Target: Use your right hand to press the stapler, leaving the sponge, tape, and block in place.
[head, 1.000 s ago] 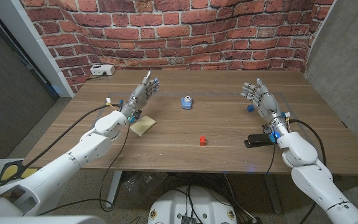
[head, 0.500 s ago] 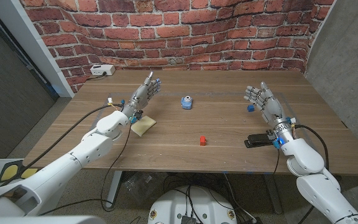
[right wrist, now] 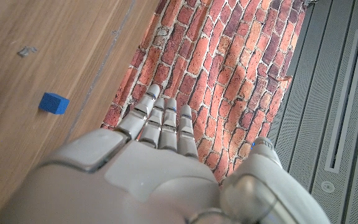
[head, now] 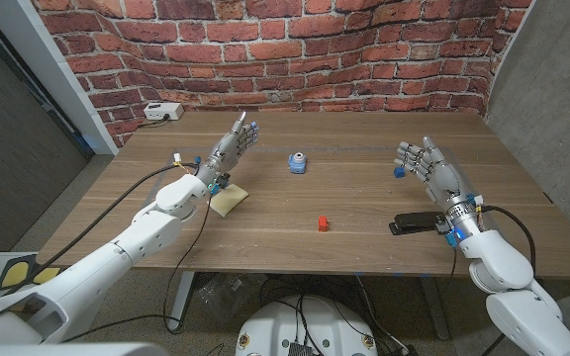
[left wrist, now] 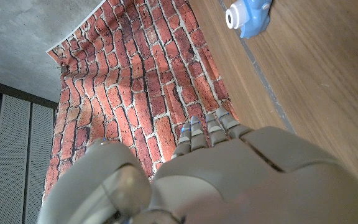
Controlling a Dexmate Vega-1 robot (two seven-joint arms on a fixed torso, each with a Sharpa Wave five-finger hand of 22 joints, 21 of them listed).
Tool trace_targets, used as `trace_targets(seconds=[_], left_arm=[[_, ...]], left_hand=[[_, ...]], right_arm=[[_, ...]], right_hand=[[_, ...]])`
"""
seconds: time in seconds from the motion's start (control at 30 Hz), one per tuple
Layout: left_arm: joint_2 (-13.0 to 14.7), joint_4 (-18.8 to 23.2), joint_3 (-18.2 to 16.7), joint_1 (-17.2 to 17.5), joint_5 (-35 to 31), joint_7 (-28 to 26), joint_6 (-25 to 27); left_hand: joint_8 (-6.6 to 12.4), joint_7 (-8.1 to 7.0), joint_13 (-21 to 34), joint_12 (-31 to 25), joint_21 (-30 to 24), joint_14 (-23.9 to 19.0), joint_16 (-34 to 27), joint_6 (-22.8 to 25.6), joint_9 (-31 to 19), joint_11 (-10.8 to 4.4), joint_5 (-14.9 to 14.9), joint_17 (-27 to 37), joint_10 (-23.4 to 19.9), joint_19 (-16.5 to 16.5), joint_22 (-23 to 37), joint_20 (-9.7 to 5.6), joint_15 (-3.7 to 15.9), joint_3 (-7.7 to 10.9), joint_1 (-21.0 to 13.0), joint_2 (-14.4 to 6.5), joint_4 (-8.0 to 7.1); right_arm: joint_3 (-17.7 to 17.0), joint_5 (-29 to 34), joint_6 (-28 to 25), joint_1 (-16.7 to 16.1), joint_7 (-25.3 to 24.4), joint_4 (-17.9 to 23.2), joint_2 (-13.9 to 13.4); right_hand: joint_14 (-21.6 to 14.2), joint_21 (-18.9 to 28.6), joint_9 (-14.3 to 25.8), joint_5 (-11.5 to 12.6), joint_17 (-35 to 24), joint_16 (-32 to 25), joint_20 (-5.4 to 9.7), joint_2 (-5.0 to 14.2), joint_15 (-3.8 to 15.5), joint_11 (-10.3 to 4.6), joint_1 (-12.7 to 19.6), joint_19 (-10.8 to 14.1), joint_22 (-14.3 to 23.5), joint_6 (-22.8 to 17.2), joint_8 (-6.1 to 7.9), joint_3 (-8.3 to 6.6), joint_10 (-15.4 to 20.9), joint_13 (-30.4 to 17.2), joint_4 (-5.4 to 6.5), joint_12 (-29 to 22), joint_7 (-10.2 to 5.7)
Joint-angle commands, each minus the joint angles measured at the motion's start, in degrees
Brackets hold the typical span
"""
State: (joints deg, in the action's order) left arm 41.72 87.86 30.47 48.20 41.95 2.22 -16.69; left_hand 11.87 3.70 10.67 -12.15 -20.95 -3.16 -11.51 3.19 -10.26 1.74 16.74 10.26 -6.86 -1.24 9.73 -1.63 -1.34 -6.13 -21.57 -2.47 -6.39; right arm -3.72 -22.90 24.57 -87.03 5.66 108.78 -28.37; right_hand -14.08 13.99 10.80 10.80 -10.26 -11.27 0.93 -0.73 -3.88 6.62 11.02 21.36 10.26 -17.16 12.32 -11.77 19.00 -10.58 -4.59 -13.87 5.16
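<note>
Head view: right hand (head: 433, 169) raised over the right part of the wooden bench (head: 364, 203), fingers (head: 416, 154) apart and reaching up, holding nothing. Black stapler (head: 414, 224) lies on the bench near the front edge, just beside the right wrist, partly covered by the forearm; hand is not touching it. Small blue block (head: 399, 171) sits on the bench just beside the right hand's fingertips, seemingly apart from them. Red block (head: 322, 223) lies near the bench middle, toward the front, well apart from both hands. Blue-and-white tape dispenser (head: 297, 162) stands further back, about mid-bench. Left hand (head: 228, 150) raised over the left part of the bench, fingers extended and slightly spread, empty. Yellowish sponge (head: 228, 200) lies on the bench just beside the left wrist, nearer the front. White box (head: 162, 111) with a cable sits at the far left corner against the brick wall (head: 295, 49).

Right wrist view: palm side of the right hand (right wrist: 148, 168), fingers (right wrist: 160, 121) straight and close side by side, nothing in them; blue block (right wrist: 55, 102) on the bench nearby, apart from the hand.

Left wrist view: palm side of the left hand (left wrist: 241, 174), fingertips (left wrist: 205, 127) extended, empty; tape dispenser (left wrist: 248, 14) on the bench well apart.
</note>
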Motion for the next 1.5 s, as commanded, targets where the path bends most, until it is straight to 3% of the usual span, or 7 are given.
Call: trace_targets(seconds=[0.03, 0.23, 0.67, 1.0, 1.5], left_arm=[[0.33, 1.16, -0.20, 0.14, -0.54, -0.80, 0.99], [0.56, 1.58, -0.10, 0.40, -0.30, -0.78, 1.69], [-0.98, 0.73, 0.37, -1.12, -1.06, -0.79, 1.55], [-1.58, 0.34, 0.79, -2.28, -0.98, -0.36, 2.09], [-0.99, 1.88, 0.42, -1.39, -1.17, -2.17, 2.81]], left_hand=[[0.11, 0.06, 0.19, -0.20, 0.28, -0.57, 0.15, 0.52, -0.32, 0.00, -0.17, 0.20, -0.42, 0.14, 0.27, -0.11, 0.13, -0.03, -0.24, -0.21, 0.20], [0.11, 0.07, 0.19, -0.22, 0.41, -0.75, 0.13, 0.70, -0.32, 0.08, -0.28, 0.21, -0.60, 0.22, 0.28, -0.11, 0.15, -0.03, -0.40, -0.30, 0.27], [0.03, 0.08, 0.19, -0.20, 0.67, -0.89, 0.19, 0.82, -0.32, 0.12, -0.50, 0.21, -0.81, 0.41, 0.29, -0.06, 0.13, -0.07, -0.66, -0.45, 0.38], [0.11, 0.19, 0.19, -0.11, 0.90, -0.95, 0.25, 1.32, -0.33, 0.07, -0.69, 0.22, -0.81, 0.54, 0.30, -0.04, 0.14, -0.12, -0.85, -0.58, 0.45], [0.03, 0.22, 0.20, -0.02, 1.23, -0.96, 0.35, 1.54, -0.33, 0.02, -0.94, 0.23, -0.88, 0.67, 0.31, -0.03, 0.10, -0.19, -1.07, -0.76, 0.51]], right_arm=[[-2.27, 0.59, 1.21, -3.93, 0.44, 1.70, 0.82], [-2.83, 1.17, 2.45, -4.74, 1.06, 1.61, 1.10], [-6.94, 2.33, 1.05, -10.22, 1.14, 5.12, 1.00], [-8.77, 2.87, 2.45, -13.11, 1.63, 6.28, 2.89], [-10.44, 4.49, 0.79, -17.19, 1.79, 8.87, 4.59]], right_hand=[[-0.57, 0.23, 0.28, 0.15, -0.19, -0.17, 0.31, -0.49, -0.01, -0.01, 0.07, 0.71, 0.19, -0.66, 0.11, 0.19, 0.57, -0.04, -0.07, -0.47, 0.05], [-1.65, 0.30, 0.30, 0.18, -0.19, -0.36, 0.24, -0.55, 0.13, -0.04, 0.15, 1.38, 0.18, -1.11, 0.16, 0.26, 1.39, -0.05, -0.19, -0.65, -0.04], [-1.89, 0.19, 0.32, 0.21, -0.21, -0.23, 0.25, -0.61, 0.06, -0.11, 0.15, 1.61, 0.17, -1.06, 0.01, 0.36, 1.45, -0.06, -0.26, -0.52, -0.33], [-1.87, 0.05, 0.33, 0.22, -0.24, -0.06, 0.18, -0.77, 0.00, -0.10, -0.03, 1.66, 0.17, -1.45, 0.06, 0.56, 1.31, -0.07, -0.26, -0.34, -0.26], [-1.59, -0.28, 0.36, 0.27, -0.28, 0.22, -0.16, -0.84, -0.24, -0.01, -0.26, 1.39, 0.18, -1.36, -0.12, 0.76, 0.90, -0.09, -0.21, 0.00, -0.50]])
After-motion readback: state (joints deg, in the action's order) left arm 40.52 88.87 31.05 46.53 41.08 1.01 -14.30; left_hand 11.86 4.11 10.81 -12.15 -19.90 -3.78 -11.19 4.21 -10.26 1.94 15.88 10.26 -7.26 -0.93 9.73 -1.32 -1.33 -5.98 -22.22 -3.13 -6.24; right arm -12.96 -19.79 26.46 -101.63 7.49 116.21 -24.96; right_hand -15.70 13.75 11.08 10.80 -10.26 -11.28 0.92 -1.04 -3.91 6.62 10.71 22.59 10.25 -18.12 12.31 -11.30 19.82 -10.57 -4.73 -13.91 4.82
